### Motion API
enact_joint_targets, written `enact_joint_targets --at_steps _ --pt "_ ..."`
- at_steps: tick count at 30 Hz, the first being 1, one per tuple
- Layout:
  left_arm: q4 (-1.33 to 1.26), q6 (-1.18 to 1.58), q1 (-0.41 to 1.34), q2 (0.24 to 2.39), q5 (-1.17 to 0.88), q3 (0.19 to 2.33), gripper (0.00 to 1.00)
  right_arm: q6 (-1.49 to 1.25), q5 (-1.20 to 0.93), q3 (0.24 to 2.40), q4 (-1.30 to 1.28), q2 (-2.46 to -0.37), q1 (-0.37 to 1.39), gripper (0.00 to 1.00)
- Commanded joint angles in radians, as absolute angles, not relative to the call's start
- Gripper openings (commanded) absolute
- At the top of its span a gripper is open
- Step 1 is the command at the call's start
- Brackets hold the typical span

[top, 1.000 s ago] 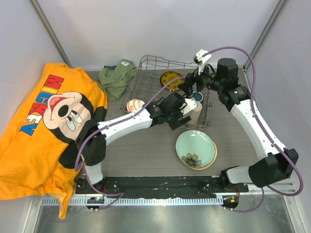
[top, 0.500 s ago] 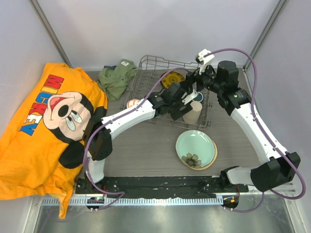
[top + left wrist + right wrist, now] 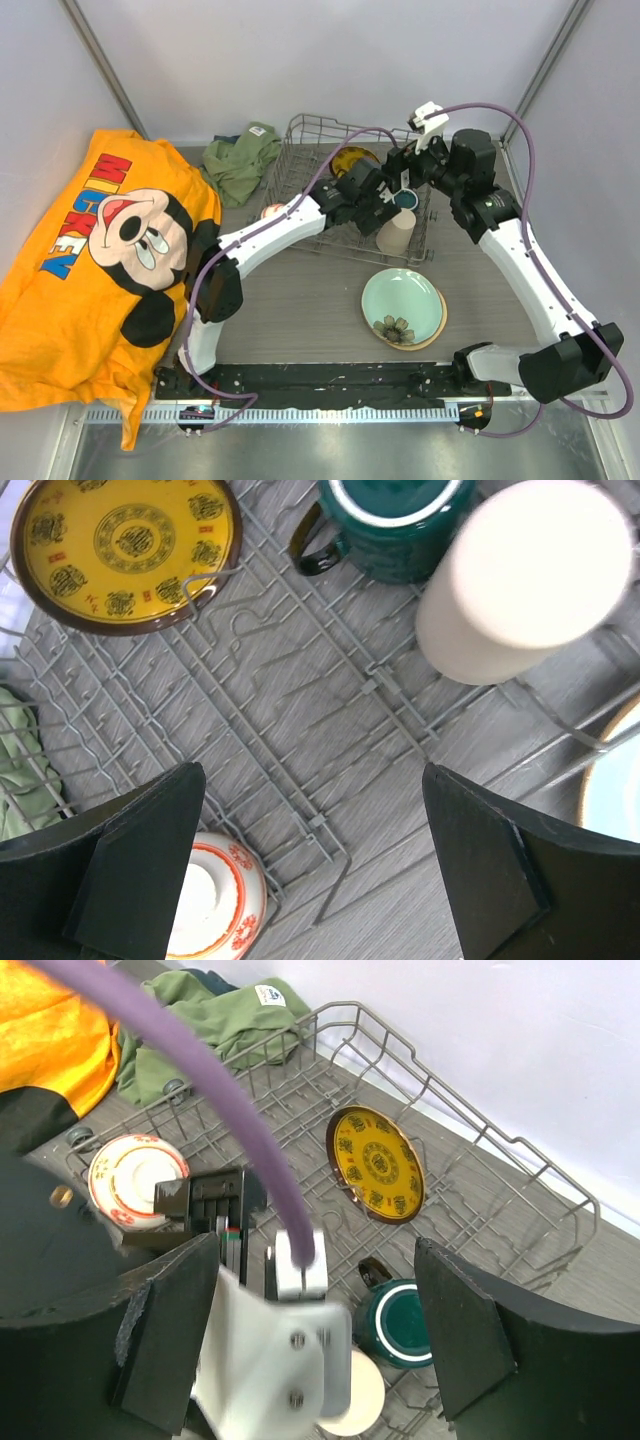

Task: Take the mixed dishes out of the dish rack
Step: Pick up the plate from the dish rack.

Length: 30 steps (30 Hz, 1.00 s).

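Both spread empty, left gripper (image 3: 310,852), right gripper (image 3: 315,1332), red-orange bowl (image 3: 222,898) half hidden, beige cup (image 3: 520,580) blurred.

**Four dishes in the rack, two outside it**

The grey wire dish rack (image 3: 318,122) lies beneath the left gripper (image 3: 310,780), whose jaws are spread wide. Ahead and to its left, the small yellow patterned plate (image 3: 125,550) lies face up among the tines. Straight ahead stands the dark teal mug (image 3: 395,520), mouth down, with the beige handleless cup (image 3: 520,580) just to its right. The small red-orange bowl (image 3: 210,910) sits by the left finger, just inside the rack. Well to the right, the pale green plate (image 3: 401,303) rests on the cream plate (image 3: 441,320).
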<state>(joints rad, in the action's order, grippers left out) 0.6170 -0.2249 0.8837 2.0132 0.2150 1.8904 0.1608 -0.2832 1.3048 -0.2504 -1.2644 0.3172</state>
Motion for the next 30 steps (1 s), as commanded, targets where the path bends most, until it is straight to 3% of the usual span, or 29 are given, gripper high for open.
enact_joint_targets --at_steps 1,13,30 --pt "0.563 -0.207 0.802 1.994 0.215 1.901 0.95 0.199 -0.275 1.308 -0.299 -1.203 0.334 0.84" --pt "0.5 -0.204 0.689 1.893 0.184 1.737 0.96 0.248 -0.149 1.382 -0.278 -1.285 0.319 0.83" --pt "0.46 -0.184 0.543 1.628 0.112 1.497 0.95 0.345 -0.23 1.822 -0.313 -1.887 0.241 0.82"
